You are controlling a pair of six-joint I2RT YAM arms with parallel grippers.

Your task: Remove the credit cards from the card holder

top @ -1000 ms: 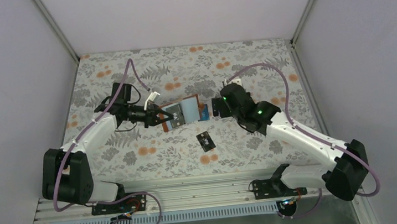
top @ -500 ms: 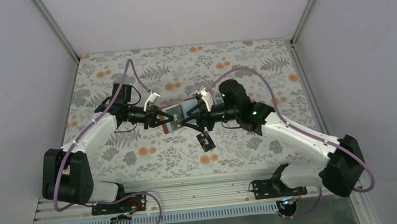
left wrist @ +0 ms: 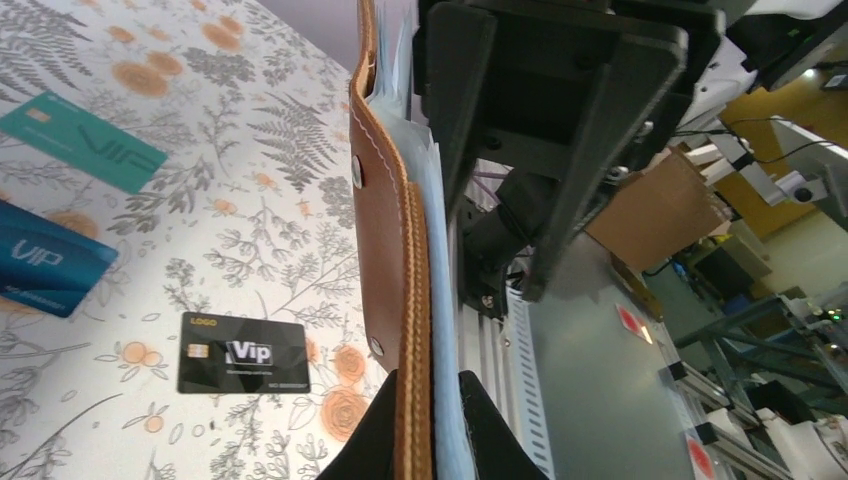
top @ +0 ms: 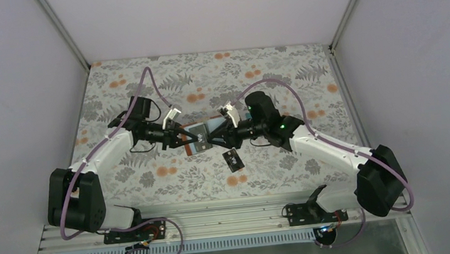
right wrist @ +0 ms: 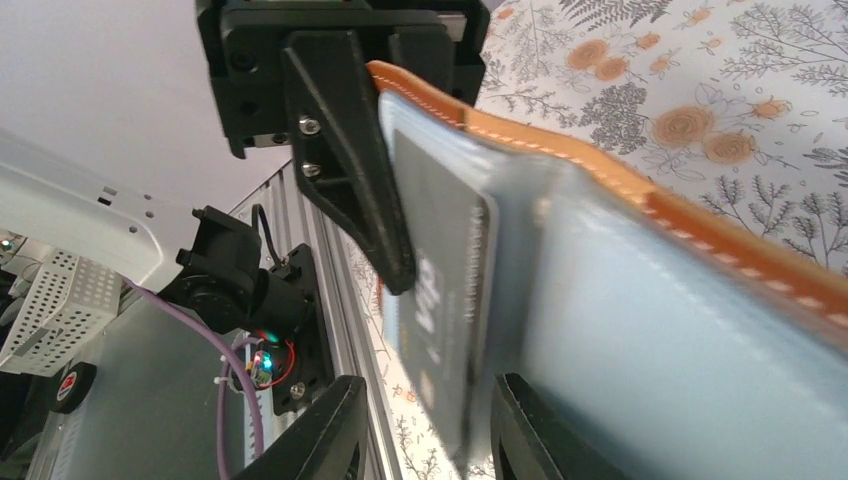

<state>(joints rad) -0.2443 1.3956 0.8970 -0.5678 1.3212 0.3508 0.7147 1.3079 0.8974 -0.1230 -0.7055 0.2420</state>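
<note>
My left gripper (left wrist: 425,385) is shut on the edge of the brown card holder (left wrist: 385,230) and holds it upright above the table. In the top view the holder (top: 201,132) hangs between my left gripper (top: 181,138) and right gripper (top: 216,139). A grey card with white lettering (right wrist: 440,250) sits in a pale blue pocket of the card holder (right wrist: 650,330). My right gripper (right wrist: 430,380) straddles this card's free edge, its jaws apart on either side. On the table lie a black card (top: 232,158) (left wrist: 243,353), a teal card (left wrist: 82,142) and a blue card (left wrist: 45,262).
The floral tablecloth (top: 267,72) covers the table, with white walls on three sides. A metal rail (top: 219,219) runs along the near edge by the arm bases. The right gripper's black body (left wrist: 540,110) looms close behind the holder in the left wrist view.
The right arm swung left and turned its wrist toward the holder. Its jaws came around the card's edge and narrowed. The left gripper kept its hold, shifting slightly.
</note>
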